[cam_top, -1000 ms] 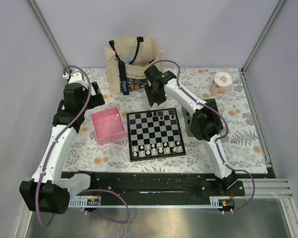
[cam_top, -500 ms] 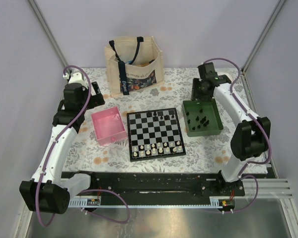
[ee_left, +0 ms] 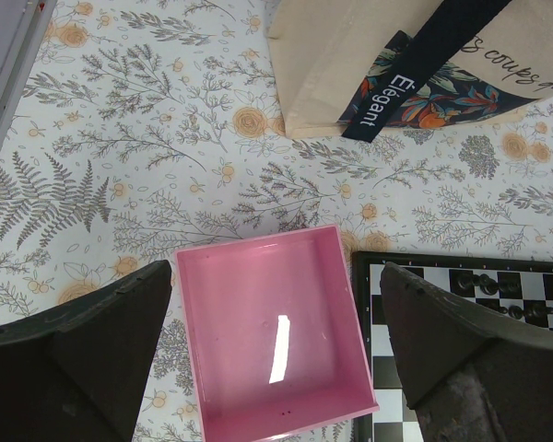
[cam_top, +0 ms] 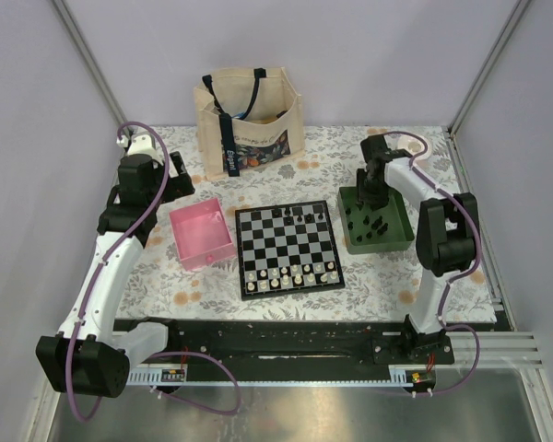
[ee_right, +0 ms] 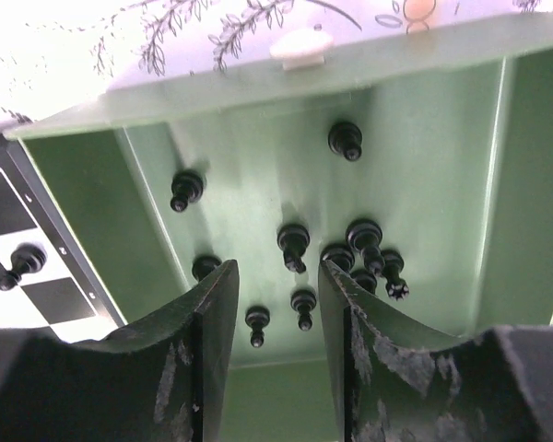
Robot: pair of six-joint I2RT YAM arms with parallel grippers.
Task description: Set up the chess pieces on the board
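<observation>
Top external view: board (cam_top: 286, 241) lying flat mid-table, pink tray (cam_top: 203, 238) just left of it, green tray (cam_top: 401, 241) just right. A handful of black chess pieces (cam_top: 295, 214) standing on the far rows, white pieces (cam_top: 290, 273) lined up along the near rows. More black chess pieces scattered inside the green tray. Right gripper (cam_top: 369, 189) hanging over the far half of that tray, pointing down. Left gripper (cam_top: 180, 175) up by the far left corner of the pink tray, not far from the tote bag (cam_top: 249, 120). Tape roll (cam_top: 411, 152) way over at the far right.

Right wrist view: looking straight down into the green tray (ee_right: 92, 203), roughly 10 chess pieces (ee_right: 293, 244) on its floor, 4 or so bunched together toward the right, the others spread out. Right gripper (ee_right: 276, 276) with fingers (ee_right: 212, 331) only slightly apart, narrow gap, nothing pinched between them. Corner of the board (ee_right: 5, 198) peeking in at the left with 1 black piece on it.

Left wrist view: left gripper (ee_left: 275, 276) with fingers (ee_left: 83, 359) spread wide, holding nothing, pink tray (ee_left: 258, 241) framed between them below. Tote bag (ee_left: 369, 64) at the top, edge of the board (ee_left: 442, 276) at the lower right with a few chess pieces (ee_left: 488, 285) showing.
</observation>
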